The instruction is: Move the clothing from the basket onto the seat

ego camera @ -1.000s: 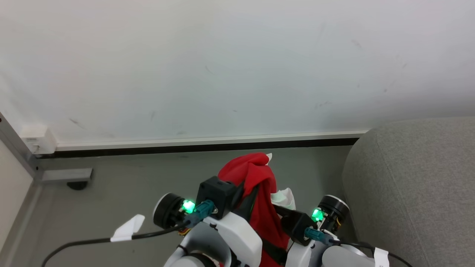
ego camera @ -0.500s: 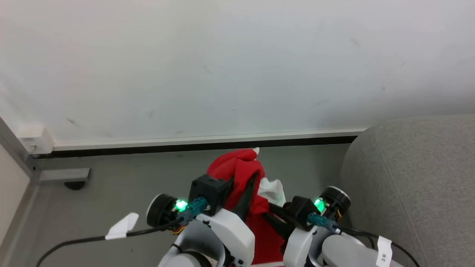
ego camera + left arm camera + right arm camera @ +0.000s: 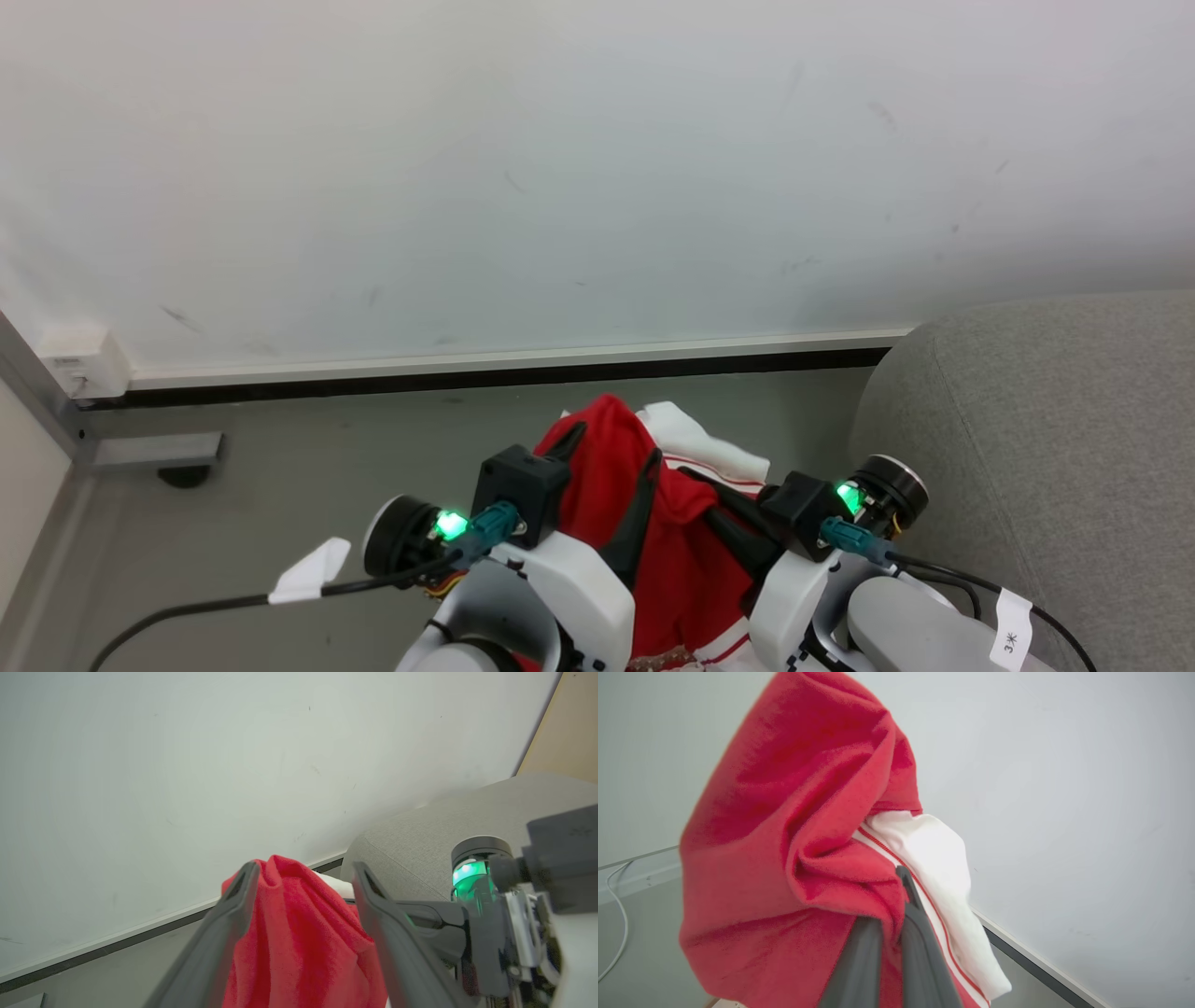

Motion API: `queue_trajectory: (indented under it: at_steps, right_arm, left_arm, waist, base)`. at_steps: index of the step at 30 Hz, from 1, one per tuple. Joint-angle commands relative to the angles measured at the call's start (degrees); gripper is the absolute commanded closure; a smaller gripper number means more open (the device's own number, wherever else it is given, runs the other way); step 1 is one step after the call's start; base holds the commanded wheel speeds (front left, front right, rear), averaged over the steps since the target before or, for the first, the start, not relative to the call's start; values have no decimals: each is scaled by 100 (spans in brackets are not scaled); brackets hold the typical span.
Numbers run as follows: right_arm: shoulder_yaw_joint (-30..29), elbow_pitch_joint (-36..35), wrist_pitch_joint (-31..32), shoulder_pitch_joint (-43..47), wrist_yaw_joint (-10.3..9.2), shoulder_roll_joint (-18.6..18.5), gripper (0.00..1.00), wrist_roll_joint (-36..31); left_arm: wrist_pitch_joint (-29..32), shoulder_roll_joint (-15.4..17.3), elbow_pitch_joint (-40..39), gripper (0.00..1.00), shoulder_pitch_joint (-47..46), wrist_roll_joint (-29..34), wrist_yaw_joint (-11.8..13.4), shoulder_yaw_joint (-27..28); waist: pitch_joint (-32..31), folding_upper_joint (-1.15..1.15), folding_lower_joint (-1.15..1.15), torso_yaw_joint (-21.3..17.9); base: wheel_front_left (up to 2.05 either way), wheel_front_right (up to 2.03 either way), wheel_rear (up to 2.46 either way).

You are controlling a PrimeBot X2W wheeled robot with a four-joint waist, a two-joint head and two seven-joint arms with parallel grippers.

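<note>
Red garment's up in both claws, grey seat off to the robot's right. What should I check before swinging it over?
1. Right claw shut on soft red garment with white trim: ok.
2. Left claw grip: cannot tell; fingers apart, cloth bunched between.
3. Garment's lower end free: cannot tell, hangs below the head view.
4. Large light grey upholstered seat in view to the right: ok.
5. Thin black cable clear of cloth: ok.

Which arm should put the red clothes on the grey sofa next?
The right arm, probably. The right claw is pinched shut on the clothing, and the seat is on that side. The left claw stands open, with cloth merely between its fingers.
</note>
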Motion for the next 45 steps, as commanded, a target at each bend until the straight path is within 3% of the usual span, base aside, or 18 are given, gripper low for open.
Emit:
queue_trajectory:
  at_steps: [1,22,28,45]
  right_arm:
    - [-30,-35,-24,80,-13,-49,100,-72]
    - [-533,-251,-22,169,-13,-334,100,-255]
    - [-869,-475,-22,81,-13,-513,100,-317]
    - [-1692,-1292,-21,220,-13,-1303,100,-427]
  left_arm:
    - [-10,38,9,0,56,-22,26,-3]
    - [-41,123,-34,0,195,-77,163,-8]
    - [-98,148,35,0,274,-94,222,-12]
    - [-367,98,250,0,350,-187,243,-112]
  waist:
    - [-1,0,0,2]
    - [39,0,0,-138]
    - [118,0,0,-528]
    - [340,0,0,-2087]
  base:
    - [0,0,0]
    - [0,0,0]
    - [0,0,0]
    - [0,0,0]
